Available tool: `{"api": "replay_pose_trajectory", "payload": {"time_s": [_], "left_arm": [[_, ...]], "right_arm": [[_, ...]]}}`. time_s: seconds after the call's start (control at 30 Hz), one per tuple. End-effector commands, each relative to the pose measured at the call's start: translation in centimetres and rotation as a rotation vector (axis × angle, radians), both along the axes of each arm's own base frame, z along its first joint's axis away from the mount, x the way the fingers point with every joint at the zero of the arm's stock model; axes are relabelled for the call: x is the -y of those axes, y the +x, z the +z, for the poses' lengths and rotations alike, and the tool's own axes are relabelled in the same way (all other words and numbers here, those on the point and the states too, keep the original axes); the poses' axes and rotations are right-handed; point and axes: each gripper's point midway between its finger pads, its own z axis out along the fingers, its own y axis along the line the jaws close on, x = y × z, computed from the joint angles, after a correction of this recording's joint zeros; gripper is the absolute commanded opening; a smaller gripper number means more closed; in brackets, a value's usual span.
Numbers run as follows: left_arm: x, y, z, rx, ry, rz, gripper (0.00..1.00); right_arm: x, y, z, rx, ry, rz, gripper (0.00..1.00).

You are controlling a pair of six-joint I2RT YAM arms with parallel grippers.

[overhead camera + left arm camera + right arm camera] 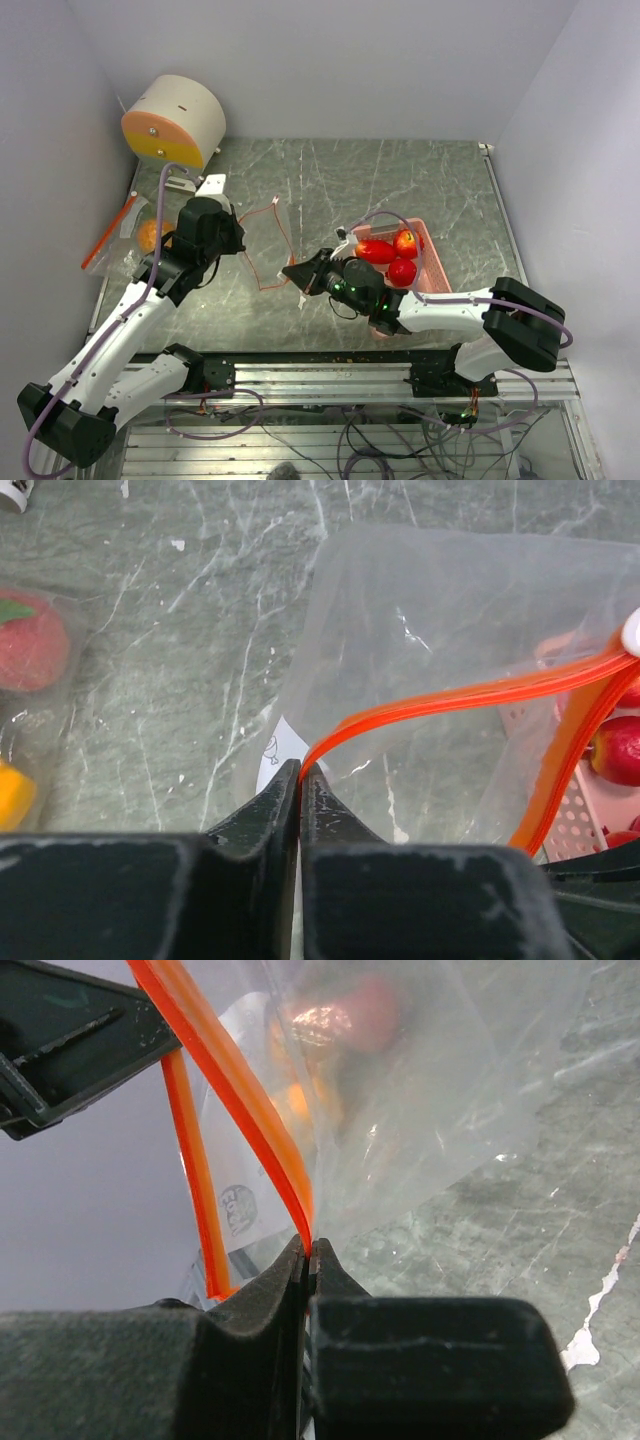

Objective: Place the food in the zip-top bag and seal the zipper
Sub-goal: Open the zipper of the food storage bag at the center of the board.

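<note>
The left fingers [262, 815] and right fingers [262, 1300] clamp opposite lips of the zip-top bag [265, 250]. Bag unsealed; food [388, 255] lies in the basket [434, 262].

A grey-green marbled bench [420, 190] stands between plain pale walls [350, 60] under even light, an aluminium rail [330, 372] along its near edge.
</note>
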Motion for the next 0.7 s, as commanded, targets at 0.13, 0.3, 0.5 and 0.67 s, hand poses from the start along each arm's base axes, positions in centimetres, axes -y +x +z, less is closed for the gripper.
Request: {"api": "replay_pose_trajectory", "payload": {"time_s": [0.13,0.3,0.5,0.67], "left_arm": [[-0.1,0.9,1.5,0.067,0.035,-0.023,0.07],[-5.1,-0.8,4.7,0.024,0.205,0.14,0.07],[-5.6,-2.9,5.0,-0.092,0.257,0.099,0.07],[-3.1,-2.9,1.0,-0.148,0.2,0.012,0.07]], "right_arm": [[1.0,0.1,1.0,0.011,0.006,-0.034,0.0],[5.6,2.2,-0.2,-0.009,-0.074,-0.215,0.0],[5.1,2.9,-3.5,-0.092,-0.192,-0.212,0.0],[4.4,2.7,-6.7,-0.186,-0.229,-0.203,0.05]]}}
